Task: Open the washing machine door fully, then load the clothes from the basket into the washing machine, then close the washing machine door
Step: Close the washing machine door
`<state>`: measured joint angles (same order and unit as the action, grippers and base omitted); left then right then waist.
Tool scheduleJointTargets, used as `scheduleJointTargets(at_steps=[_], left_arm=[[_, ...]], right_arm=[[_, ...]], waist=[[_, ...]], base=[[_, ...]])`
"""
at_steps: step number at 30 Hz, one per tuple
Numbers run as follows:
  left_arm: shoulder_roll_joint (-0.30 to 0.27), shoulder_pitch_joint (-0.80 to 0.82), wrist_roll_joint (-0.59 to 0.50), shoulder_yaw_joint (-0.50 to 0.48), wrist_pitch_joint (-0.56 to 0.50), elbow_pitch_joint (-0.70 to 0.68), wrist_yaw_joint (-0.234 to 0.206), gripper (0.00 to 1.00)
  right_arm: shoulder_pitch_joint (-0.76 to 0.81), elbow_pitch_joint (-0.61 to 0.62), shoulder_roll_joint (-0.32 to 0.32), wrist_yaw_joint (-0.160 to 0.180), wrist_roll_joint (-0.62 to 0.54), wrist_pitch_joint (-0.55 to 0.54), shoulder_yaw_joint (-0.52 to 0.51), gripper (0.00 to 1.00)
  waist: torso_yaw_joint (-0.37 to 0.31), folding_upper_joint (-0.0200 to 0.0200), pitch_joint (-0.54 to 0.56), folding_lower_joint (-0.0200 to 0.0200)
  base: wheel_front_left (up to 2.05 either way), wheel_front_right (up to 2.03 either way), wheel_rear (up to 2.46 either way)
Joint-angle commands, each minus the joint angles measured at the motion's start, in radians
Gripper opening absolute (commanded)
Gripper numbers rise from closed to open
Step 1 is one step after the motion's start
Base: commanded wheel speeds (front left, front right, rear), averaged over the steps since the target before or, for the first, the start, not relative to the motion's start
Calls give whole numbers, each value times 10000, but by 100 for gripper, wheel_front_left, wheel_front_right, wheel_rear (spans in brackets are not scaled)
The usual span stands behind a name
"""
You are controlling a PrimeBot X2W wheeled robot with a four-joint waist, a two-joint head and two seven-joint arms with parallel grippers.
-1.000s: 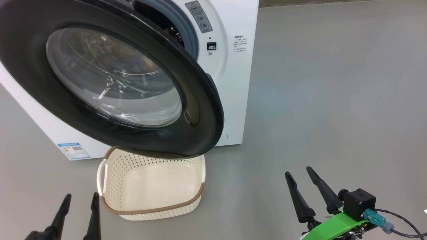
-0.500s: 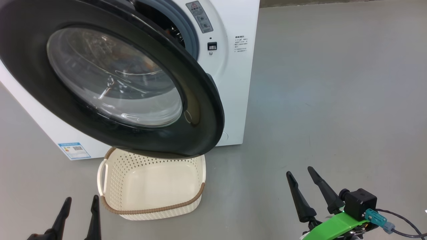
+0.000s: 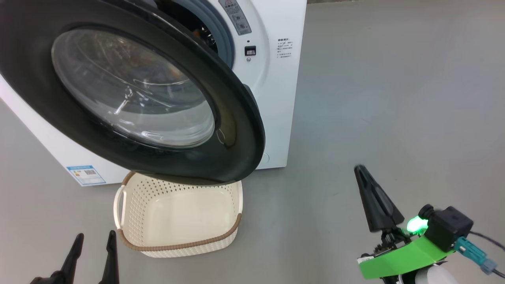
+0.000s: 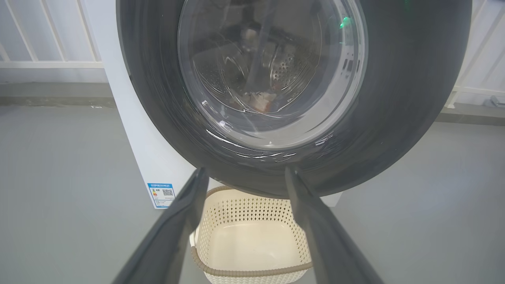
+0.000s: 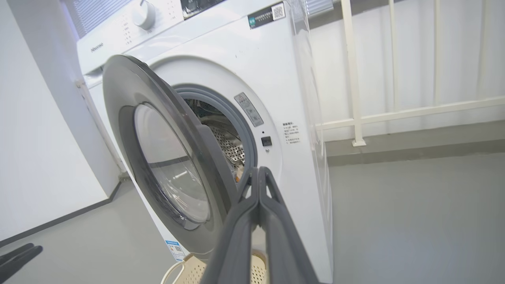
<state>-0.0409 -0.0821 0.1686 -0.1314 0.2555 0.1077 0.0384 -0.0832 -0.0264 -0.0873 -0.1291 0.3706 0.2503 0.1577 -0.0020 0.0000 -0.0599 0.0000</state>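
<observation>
The washing machine (image 3: 276, 98) stands white at the upper left. Its door (image 3: 236, 130), glossy black with a clear glass bowl, hangs swung out over the basket (image 3: 179, 246). The basket has nothing in it. A scrap of pale and orange fabric, apparently the clothes (image 5: 238, 172), lies in the steel drum. My left gripper (image 3: 96, 236) is open, low in front of the basket, and the left wrist view shows its fingers wide apart (image 4: 245, 173) below the door (image 4: 414, 98). My right gripper (image 3: 361, 170) is shut on nothing, to the right of the door's free edge (image 5: 185, 130).
Grey floor (image 3: 394, 98) stretches wide to the right of the washing machine. A white railing (image 5: 355, 79) and a wall run behind it. A blue label sticker (image 3: 86, 174) sits low on the machine's front.
My right gripper has shut and moved up. The left gripper has stayed in place. The head view has shifted slightly.
</observation>
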Motion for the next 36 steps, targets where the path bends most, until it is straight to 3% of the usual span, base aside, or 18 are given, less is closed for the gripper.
scheduleJointTargets(at_steps=[1, 9, 15, 22, 26, 36], left_arm=[[-93, 228, 148, -303, 63, -230, -58, 100], [-93, 438, 322, -84, 63, -117, 14, 100], [-93, 674, 504, 247, 63, -153, 22, 100], [-93, 1018, 687, 688, 63, -181, 47, 100], [-93, 1288, 836, 990, 63, -296, 49, 100], [-93, 1868, 1168, 1517, 63, -435, 43, 100]], right_arm=[[-404, 829, -137, -16, 169, 115, 494, 0], [-1037, 3028, -1099, -16, 416, 115, 1926, 0], [-1725, 3463, -2056, -16, 658, 115, 3864, 0], [-2497, 2303, -2828, -16, 1084, 115, 5588, 0], [-2982, 1418, -2955, -16, 1364, 115, 6213, 0], [-3672, 113, -2804, -16, 1454, 115, 6134, 0]], waist=[[6, 0, -48, 0], [309, 0, -195, 0], [836, 0, -402, 0], [1536, 0, -760, 0], [2000, 0, -1164, 0], [2662, 0, -2282, 0]], base=[[0, 0, 0], [0, 0, 0], [0, 0, 0], [0, 0, 0], [0, 0, 0], [0, 0, 0]])
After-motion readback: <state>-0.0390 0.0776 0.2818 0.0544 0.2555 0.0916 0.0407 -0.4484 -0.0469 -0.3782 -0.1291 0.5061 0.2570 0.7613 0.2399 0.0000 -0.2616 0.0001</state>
